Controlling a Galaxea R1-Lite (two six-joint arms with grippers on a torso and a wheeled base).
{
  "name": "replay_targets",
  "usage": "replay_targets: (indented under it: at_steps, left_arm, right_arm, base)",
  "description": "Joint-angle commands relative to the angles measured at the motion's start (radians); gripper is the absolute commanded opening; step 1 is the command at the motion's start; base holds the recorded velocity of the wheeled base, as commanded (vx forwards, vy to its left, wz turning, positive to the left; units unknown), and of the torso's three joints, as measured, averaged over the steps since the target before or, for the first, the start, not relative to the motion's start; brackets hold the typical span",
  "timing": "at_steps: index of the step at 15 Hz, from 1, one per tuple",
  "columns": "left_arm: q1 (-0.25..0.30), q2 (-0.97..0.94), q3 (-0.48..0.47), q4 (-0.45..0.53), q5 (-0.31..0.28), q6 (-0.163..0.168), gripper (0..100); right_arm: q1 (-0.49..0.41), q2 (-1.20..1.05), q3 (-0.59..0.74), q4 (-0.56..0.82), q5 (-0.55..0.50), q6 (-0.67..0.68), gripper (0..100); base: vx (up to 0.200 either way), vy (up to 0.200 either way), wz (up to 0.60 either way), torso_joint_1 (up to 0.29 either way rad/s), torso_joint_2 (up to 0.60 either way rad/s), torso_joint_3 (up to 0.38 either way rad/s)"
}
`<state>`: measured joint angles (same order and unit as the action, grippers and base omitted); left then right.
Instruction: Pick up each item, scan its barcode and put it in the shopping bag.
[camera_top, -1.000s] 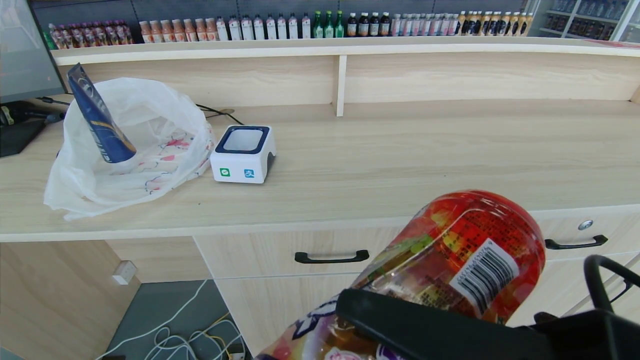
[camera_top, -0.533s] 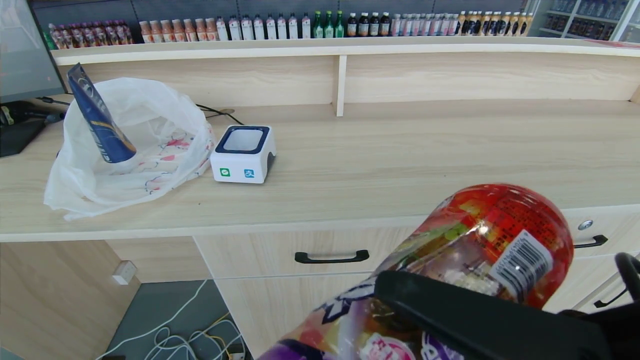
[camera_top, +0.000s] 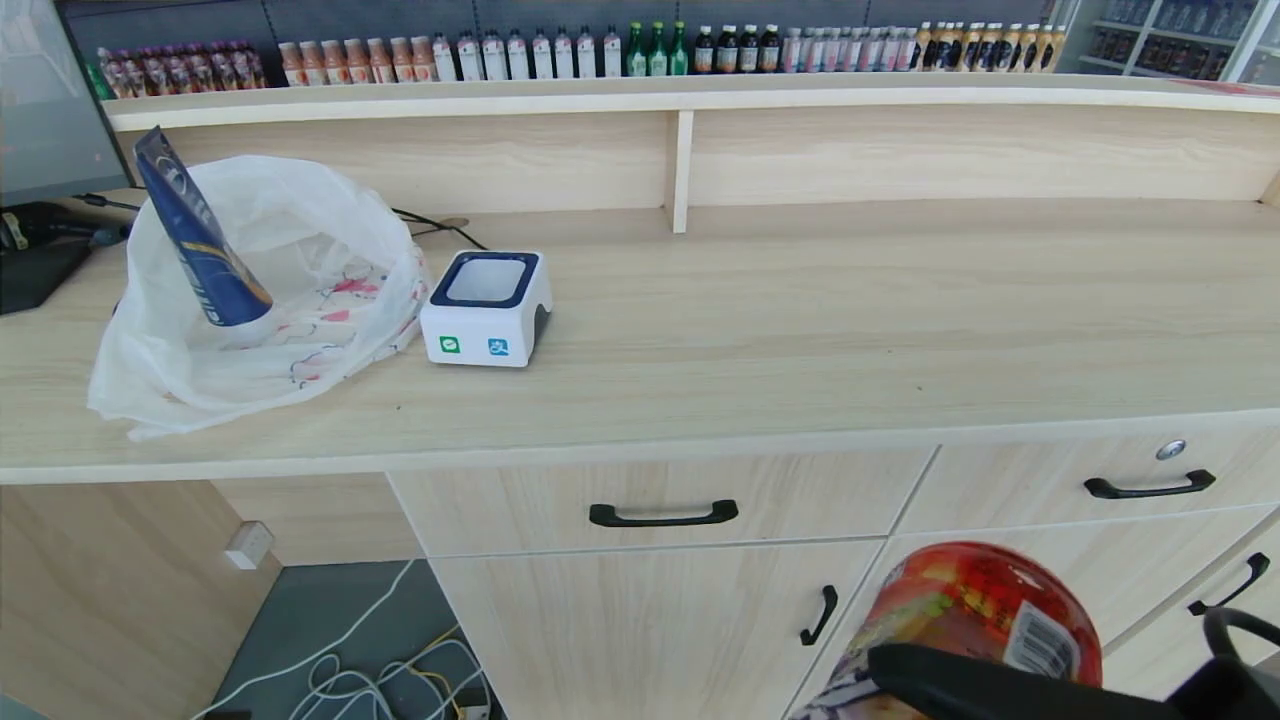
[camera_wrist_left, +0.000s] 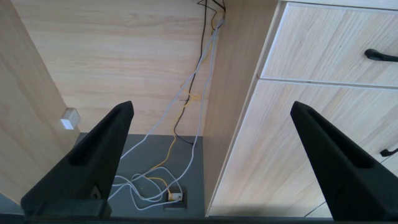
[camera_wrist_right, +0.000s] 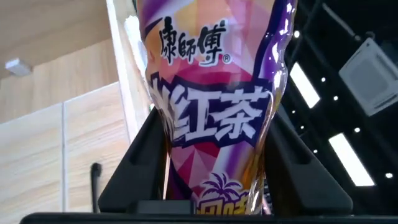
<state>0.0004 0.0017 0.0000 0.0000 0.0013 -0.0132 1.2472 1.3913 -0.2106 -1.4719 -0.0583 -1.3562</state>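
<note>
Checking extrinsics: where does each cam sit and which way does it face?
Head view: on the head, facing forward and down at the counter, shopping bag and scanner; the right gripper holding the bottle shows at lower right.
Left wrist view: on the left wrist, facing down the cabinet front to the floor cables; the open left gripper frames it.
Right wrist view: on the right wrist, facing along the right gripper at the clamped bottle, ceiling lights behind.
Shared: head and right wrist both show the bottle; head and left wrist, the floor cables and cabinet front.

Head camera looks forward and down over the bench (camera_top: 800, 320) and drawers (camera_top: 500, 500). Left wrist camera faces the same drawers and floor cables (camera_top: 350, 685). Right wrist camera sits close against the bottle (camera_wrist_right: 217, 112).
</note>
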Motion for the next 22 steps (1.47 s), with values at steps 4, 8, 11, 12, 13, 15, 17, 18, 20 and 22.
replay_targets:
  at_steps: [4, 8, 11, 12, 13, 15, 17, 18, 20, 22]
  left_arm:
    - [0.001, 0.0, 0.0, 0.0, 0.0, -0.001, 100]
    - [0.0, 0.001, 0.0, 0.0, 0.0, -0.001, 100]
    - [0.001, 0.0, 0.0, 0.0, 0.0, -0.001, 100]
    - [0.0, 0.0, 0.0, 0.0, 0.0, -0.001, 100]
    - [0.0, 0.0, 0.0, 0.0, 0.0, -0.001, 100]
    - [0.001, 0.0, 0.0, 0.0, 0.0, -0.001, 100]
    - [0.001, 0.0, 0.0, 0.0, 0.0, -0.001, 100]
    - [0.0, 0.0, 0.0, 0.0, 0.0, -0.001, 100]
    - [0.0, 0.0, 0.0, 0.0, 0.0, -0.001, 100]
    - [0.001, 0.0, 0.0, 0.0, 0.0, -0.001, 100]
  right_arm:
    - [-0.058, -0.193, 0.117, 0.007, -0.008, 0.144, 0]
    - [-0.061, -0.227, 0.142, 0.168, -0.041, 0.532, 0]
    - [-0.08, -0.233, 0.128, 0.214, 0.048, 0.72, 0]
    - [-0.086, -0.224, 0.125, 0.223, 0.104, 0.767, 0]
    - [-0.103, -0.218, 0.119, 0.237, 0.187, 0.809, 0]
    - [-0.177, -0.198, 0.103, 0.242, 0.296, 0.858, 0]
    - [-0.246, -0.152, 0.068, 0.242, 0.345, 0.888, 0]
    - [-0.285, -0.124, 0.03, 0.24, 0.33, 0.982, 0]
    - [-0.308, -0.097, -0.009, 0.24, 0.259, 1.074, 0]
    - [-0.33, -0.086, -0.004, 0.24, 0.202, 1.174, 0]
  base:
    - [0.0, 0.0, 0.0, 0.0, 0.0, 0.0]
    - [0.0, 0.0, 0.0, 0.0, 0.0, 0.0]
    - [0.0, 0.0, 0.0, 0.0, 0.0, 0.0]
    - [0.0, 0.0, 0.0, 0.0, 0.0, 0.0]
    - [0.0, 0.0, 0.0, 0.0, 0.0, 0.0]
    - [0.0, 0.0, 0.0, 0.0, 0.0, 0.0]
    - [0.0, 0.0, 0.0, 0.0, 0.0, 0.0]
    - [0.0, 0.0, 0.0, 0.0, 0.0, 0.0]
    - [0.0, 0.0, 0.0, 0.0, 0.0, 0.0]
    - [0.0, 0.0, 0.0, 0.0, 0.0, 0.0]
